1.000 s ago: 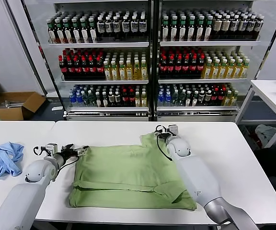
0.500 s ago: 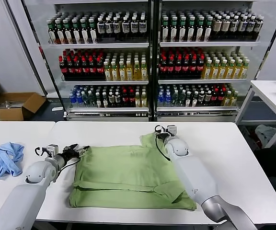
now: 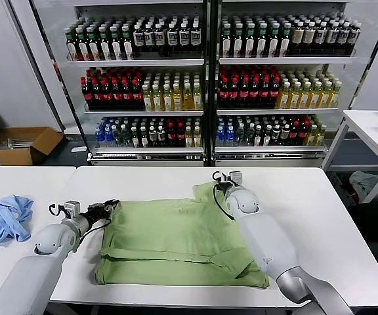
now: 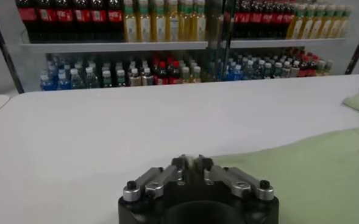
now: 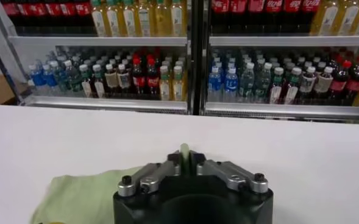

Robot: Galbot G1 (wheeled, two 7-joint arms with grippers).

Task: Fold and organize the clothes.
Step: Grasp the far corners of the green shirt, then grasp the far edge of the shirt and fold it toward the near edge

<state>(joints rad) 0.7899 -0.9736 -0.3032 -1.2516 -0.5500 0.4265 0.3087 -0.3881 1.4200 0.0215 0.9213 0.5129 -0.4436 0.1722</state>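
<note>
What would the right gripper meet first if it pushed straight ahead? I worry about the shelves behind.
The right gripper, shut on the green shirt's far corner, points across bare white table toward the drink shelves. The tabletop looks free; the shelves come next, though depth is unclear.

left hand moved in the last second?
Yes. In the head view the left hand shifted slightly right along the white table, onto the green shirt's far left corner.

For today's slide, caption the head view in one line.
Both grippers, left and right, pinch far corners of the green polo shirt.
</note>
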